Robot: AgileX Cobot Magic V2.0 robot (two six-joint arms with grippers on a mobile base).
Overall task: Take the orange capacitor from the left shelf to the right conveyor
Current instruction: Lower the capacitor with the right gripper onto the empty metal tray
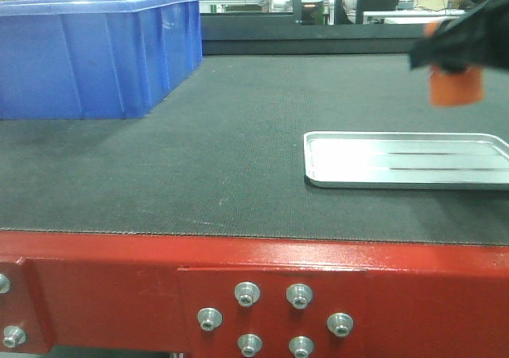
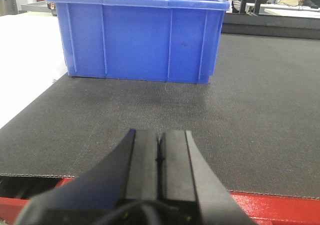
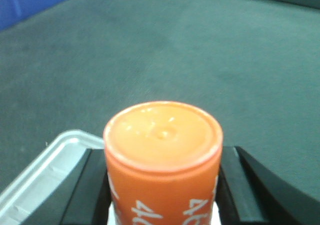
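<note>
Pinching the orange capacitor (image 3: pixel 162 160) upright — right end effector (image 3: pixel 162 190), seemingly above the right conveyor (image 1: pixel 199 151).

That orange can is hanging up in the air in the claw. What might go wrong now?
1. The right gripper holds the orange can above the belt; released from this height, it might topple or roll.
2. It hangs near the silver tray, so it may land on the raised rim and tip.

Factory-style workshop, red-framed conveyor belt (image 1: pixel 199 159), blue plastic bin (image 1: pixel 87 56), workbenches and seated workers behind
</note>
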